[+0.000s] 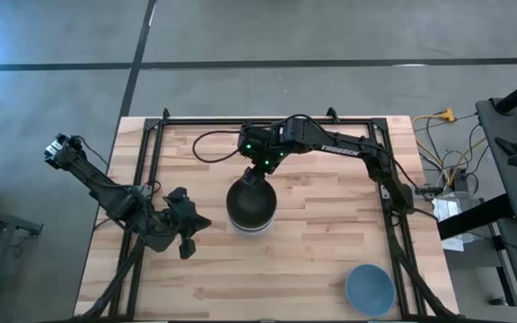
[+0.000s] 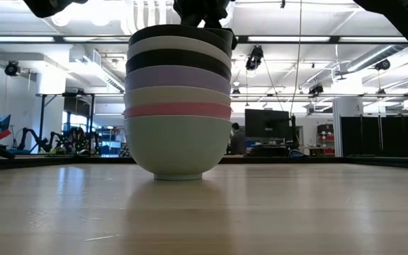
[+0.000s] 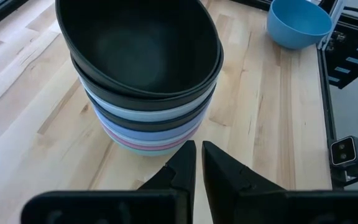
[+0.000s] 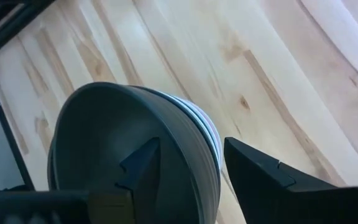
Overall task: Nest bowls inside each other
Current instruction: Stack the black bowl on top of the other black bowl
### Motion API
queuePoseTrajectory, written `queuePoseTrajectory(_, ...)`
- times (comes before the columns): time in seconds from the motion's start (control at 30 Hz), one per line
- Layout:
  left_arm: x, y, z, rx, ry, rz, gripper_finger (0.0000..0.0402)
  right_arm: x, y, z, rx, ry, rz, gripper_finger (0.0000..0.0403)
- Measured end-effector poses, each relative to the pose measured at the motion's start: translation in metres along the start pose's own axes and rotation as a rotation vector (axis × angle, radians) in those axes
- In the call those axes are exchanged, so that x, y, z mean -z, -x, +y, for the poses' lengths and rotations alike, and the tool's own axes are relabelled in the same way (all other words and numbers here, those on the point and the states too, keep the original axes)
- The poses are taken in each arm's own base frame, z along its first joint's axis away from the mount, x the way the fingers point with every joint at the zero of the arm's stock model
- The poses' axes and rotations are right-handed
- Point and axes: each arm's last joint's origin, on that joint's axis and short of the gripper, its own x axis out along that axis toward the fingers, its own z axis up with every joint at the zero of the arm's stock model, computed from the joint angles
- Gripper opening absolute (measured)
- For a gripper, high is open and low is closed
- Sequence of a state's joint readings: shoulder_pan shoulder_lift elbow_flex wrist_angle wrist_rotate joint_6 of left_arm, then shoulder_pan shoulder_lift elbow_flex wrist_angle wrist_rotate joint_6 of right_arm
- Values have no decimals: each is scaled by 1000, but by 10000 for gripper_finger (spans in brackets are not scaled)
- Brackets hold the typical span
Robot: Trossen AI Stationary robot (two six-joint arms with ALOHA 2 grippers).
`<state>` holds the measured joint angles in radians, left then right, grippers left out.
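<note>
A robotics lab: bare white ceiling ducts (image 2: 147, 15), strip lights, dark computer monitors (image 2: 266, 124) on benches, grey concrete floor (image 1: 240, 36) around the pale wooden table (image 1: 312, 260).

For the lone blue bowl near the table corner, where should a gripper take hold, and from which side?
Probably the rim, from above. The blue bowl sits upright and open, apart from the stack, so one finger could go inside the wall and one outside. The right gripper straddles the top black bowl the same way.
</note>
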<state>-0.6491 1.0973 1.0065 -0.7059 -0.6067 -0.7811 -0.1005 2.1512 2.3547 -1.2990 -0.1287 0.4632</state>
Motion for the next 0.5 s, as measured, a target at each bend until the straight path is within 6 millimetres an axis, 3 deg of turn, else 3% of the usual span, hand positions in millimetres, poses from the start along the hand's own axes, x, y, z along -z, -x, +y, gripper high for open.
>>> queuePoseTrajectory(0.5, 0, 0, 0, 1, 1, -1, 12, -6, 9, 4, -27, 38, -92, 122)
